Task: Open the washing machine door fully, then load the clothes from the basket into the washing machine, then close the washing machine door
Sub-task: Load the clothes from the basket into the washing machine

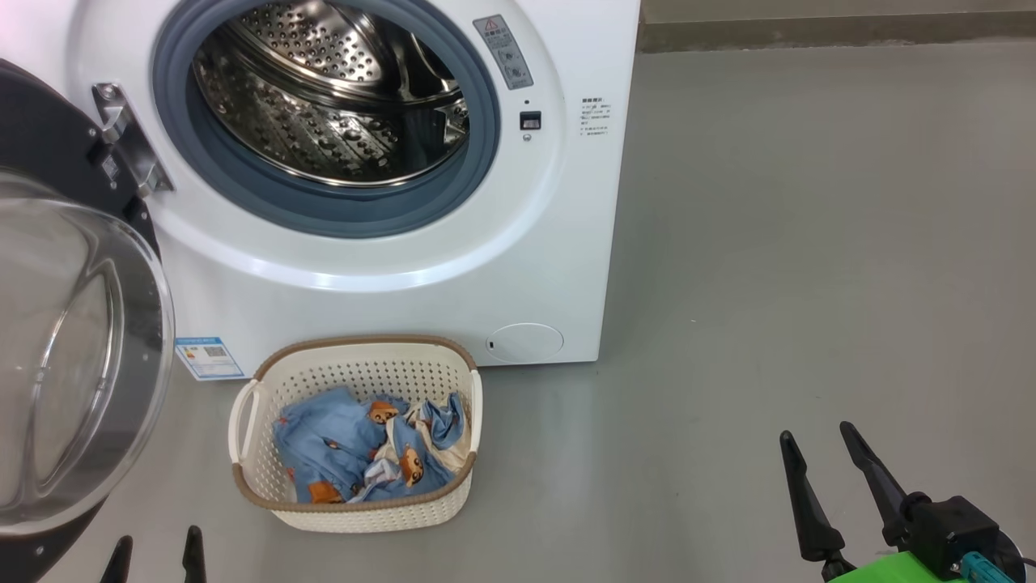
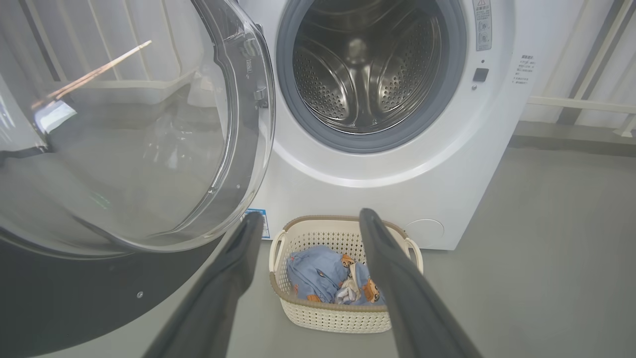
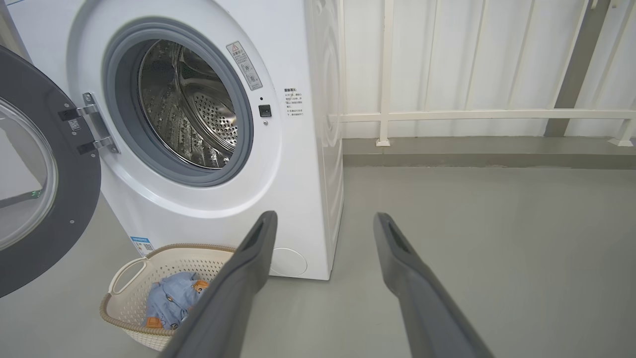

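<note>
Head view: the washing machine door (image 1: pixel 73 348) is seen swung out to the robot's left on its metal hinge (image 1: pixel 129 150), so the mouth of the washing machine (image 1: pixel 388 275) is left unblocked. The opening step is judged done or nearly so. The steel drum (image 1: pixel 340 89) is seen bare, with no fabric inside, so loading is judged not yet begun. The basket (image 1: pixel 356 343) is set on the floor (image 1: pixel 769 283) just in front of the machine, below the mouth and near the open door, presumably so the lift into the drum is short. The clothes (image 1: pixel 364 453) are bunched at the basket's bottom, below the rim. The left end effector (image 1: pixel 158 559) is seen at lower left, fingers apart, nothing held. In the left wrist view the basket is framed between its fingers, so it is judged lined up for the first pick. The right end effector (image 1: pixel 816 437) is placed well apart from the basket over bare floor, fingers spread and empty, likely held clear of the path. A downward reach into the basket is called for next. The door edge beside the left arm is judged a snag risk, and loose fabric may be caught on the rim.
</note>
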Available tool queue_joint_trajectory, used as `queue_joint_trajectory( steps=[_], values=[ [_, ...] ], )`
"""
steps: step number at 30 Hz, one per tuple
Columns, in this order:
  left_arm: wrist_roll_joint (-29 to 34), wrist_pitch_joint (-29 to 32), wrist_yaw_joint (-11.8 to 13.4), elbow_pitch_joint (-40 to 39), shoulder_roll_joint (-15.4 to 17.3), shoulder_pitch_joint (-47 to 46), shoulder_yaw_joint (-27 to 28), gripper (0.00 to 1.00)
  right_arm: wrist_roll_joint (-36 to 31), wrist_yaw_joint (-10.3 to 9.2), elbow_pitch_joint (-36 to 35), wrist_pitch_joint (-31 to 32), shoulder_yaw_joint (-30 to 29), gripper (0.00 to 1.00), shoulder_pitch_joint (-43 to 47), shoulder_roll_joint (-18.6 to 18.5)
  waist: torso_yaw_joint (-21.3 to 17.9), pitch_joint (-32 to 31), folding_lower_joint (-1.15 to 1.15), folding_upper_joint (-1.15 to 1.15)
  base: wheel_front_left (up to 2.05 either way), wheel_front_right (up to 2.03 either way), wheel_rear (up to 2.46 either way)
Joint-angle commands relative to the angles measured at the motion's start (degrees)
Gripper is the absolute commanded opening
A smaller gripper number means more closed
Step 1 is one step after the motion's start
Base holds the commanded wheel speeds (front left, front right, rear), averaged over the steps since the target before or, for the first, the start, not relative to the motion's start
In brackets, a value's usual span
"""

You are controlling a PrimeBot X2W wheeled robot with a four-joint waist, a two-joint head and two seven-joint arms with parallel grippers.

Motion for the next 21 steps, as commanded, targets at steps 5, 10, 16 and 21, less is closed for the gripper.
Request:
queue_joint_trajectory(
  steps=[5,10,16,21],
  values=[
    [0.25,-0.37,-0.11,-0.64,0.83,-2.67,2.27,1.0,-0.5,0.09,-1.31,-0.69,1.68,1.0,-1.0,-0.16,0.23,0.55,0.0,0.0,1.14,-1.14,0.0],
    [0.16,-0.37,-0.13,-0.32,0.78,-3.33,2.57,1.0,-0.5,0.09,-1.43,-0.69,1.65,1.0,-1.2,-0.14,0.4,1.34,0.0,0.0,1.82,-1.82,0.0],
    [0.7,-0.37,0.08,-1.34,0.6,-4.64,4.64,1.0,-0.28,0.09,-1.25,-0.69,1.65,1.0,-1.59,-0.09,0.68,2.27,0.0,0.0,2.0,-2.0,0.0],
    [1.29,-0.37,0.05,-1.83,0.36,-5.0,4.96,1.0,-0.3,0.09,-1.27,-0.69,1.69,1.0,-2.0,-0.15,0.91,3.11,0.0,0.0,1.33,-1.33,0.0]
  ],
)
